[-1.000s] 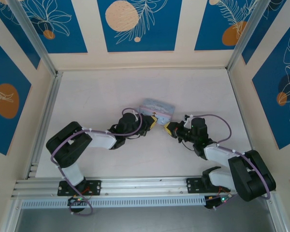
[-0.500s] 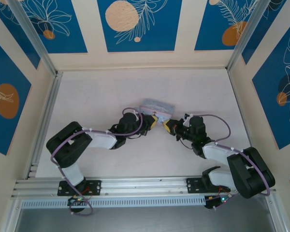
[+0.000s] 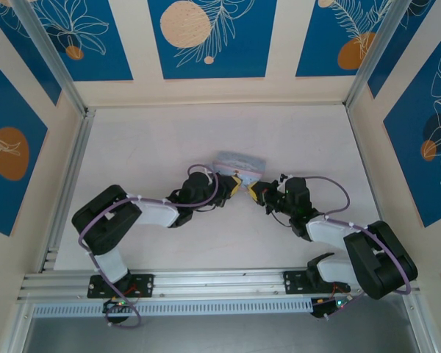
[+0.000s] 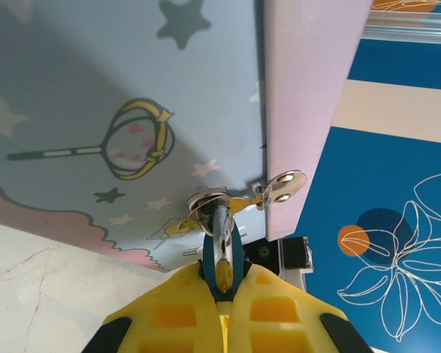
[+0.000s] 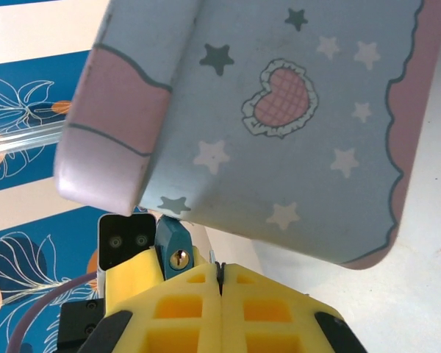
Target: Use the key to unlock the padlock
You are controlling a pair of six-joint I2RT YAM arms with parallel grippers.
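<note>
- The padlock [image 4: 222,254] is a tiny teal lock. Its silver shackle runs up through the metal hasp [image 4: 281,186] at the edge of the tin's lid.
- In the right wrist view its round brass keyhole faces the camera, just beneath the tin's pink corner.
- The tin [image 3: 239,162] is pale blue with pink trim, stars and a heart. It sits near the middle of the table [image 3: 147,147], between the two arms.
- The left gripper [image 4: 222,278] has its yellow fingers clamped on the padlock's body and holds it steady under the hasp.
- The right gripper [image 5: 220,273] has its yellow fingers pressed fully together. Its tips are just beside the padlock, a little to one side of the keyhole.
- A thin dark sliver at the seam of those fingers is probably the key [image 5: 218,266]. It is too small to be sure.
- Judged step: lining the key up with the keyhole. Insertion is not yet done and the shackle looks closed.
- Next move, as I judge it: a small sideways shift of the right gripper to centre the key on the keyhole, then a straight push in and a turn. The left grip needs to stay firm.
</note>
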